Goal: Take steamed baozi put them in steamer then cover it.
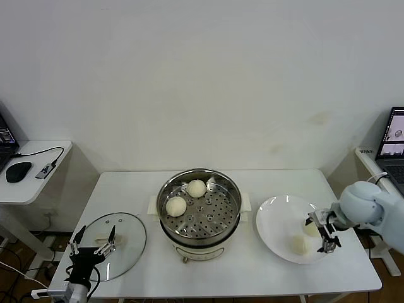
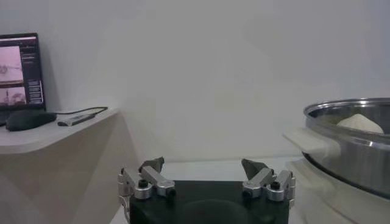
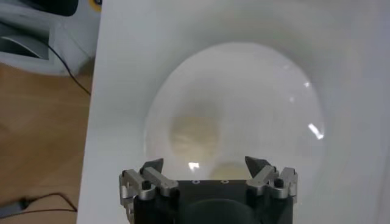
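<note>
The steel steamer (image 1: 199,208) stands mid-table with two baozi on its perforated tray, one at the back (image 1: 197,187) and one at the left (image 1: 176,206). Two more baozi lie on the white plate (image 1: 278,218): one near its front (image 1: 298,243), one at its right (image 1: 310,228). My right gripper (image 1: 322,232) hovers open and empty over the plate's right side; in the right wrist view one baozi (image 3: 194,135) lies ahead of the jaws and another (image 3: 230,171) sits between them, lower. My left gripper (image 1: 93,245) is open over the glass lid (image 1: 108,254).
A side table with a black mouse (image 1: 18,171) and a cable stands at the left. A laptop (image 1: 392,136) stands at the far right. The steamer's rim (image 2: 353,122) shows in the left wrist view, a baozi (image 2: 361,123) showing above it.
</note>
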`<state>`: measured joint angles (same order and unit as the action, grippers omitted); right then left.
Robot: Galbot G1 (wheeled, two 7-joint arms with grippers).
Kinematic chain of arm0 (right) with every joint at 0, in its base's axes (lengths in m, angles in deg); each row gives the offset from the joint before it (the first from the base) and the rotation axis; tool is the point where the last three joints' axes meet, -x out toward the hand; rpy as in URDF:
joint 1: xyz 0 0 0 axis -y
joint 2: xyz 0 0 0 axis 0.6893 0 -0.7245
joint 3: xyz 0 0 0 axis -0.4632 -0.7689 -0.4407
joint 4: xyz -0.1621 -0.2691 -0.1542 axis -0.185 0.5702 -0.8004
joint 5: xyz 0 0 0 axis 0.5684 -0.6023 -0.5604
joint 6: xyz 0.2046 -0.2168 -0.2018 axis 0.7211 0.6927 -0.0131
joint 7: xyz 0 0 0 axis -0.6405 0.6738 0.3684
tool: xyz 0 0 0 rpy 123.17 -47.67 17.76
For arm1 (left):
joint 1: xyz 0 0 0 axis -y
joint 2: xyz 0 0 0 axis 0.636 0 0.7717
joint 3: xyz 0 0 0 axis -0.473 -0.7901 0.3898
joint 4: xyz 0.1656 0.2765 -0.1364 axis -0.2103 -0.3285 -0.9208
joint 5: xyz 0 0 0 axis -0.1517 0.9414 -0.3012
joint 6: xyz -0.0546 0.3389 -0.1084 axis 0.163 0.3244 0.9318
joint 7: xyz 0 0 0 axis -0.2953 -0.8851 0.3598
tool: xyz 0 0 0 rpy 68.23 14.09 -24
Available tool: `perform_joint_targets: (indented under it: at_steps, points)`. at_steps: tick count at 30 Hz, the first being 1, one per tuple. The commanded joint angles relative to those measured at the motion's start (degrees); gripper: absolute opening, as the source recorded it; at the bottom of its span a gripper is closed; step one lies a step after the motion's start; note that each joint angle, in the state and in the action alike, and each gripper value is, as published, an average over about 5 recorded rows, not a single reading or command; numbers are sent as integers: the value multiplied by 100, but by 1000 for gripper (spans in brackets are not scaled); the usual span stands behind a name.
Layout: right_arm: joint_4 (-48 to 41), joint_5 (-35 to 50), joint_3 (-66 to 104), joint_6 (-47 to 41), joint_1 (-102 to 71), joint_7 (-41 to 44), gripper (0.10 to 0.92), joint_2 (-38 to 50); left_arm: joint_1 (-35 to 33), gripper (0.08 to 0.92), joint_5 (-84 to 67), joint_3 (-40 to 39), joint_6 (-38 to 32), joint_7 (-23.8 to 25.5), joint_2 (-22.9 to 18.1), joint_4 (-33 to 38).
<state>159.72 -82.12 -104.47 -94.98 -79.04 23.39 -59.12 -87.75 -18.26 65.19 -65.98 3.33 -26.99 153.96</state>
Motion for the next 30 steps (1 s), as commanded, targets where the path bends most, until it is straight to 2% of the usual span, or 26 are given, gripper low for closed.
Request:
perform_joint_targets:
  at_steps: [1, 15, 30]
  points:
    - [-492, -247, 691, 41, -1021, -170, 823, -360, -15, 823, -18, 50, -13, 0, 51, -16]
    - [-1025, -235, 494, -51, -853, -311, 813, -943, -36, 823, 102, 136, -31, -4, 14, -18]
    - [-1060, -101, 367, -65, -512, -223, 602, -1009, -5, 823, 149, 82, -11, -7, -15, 46]
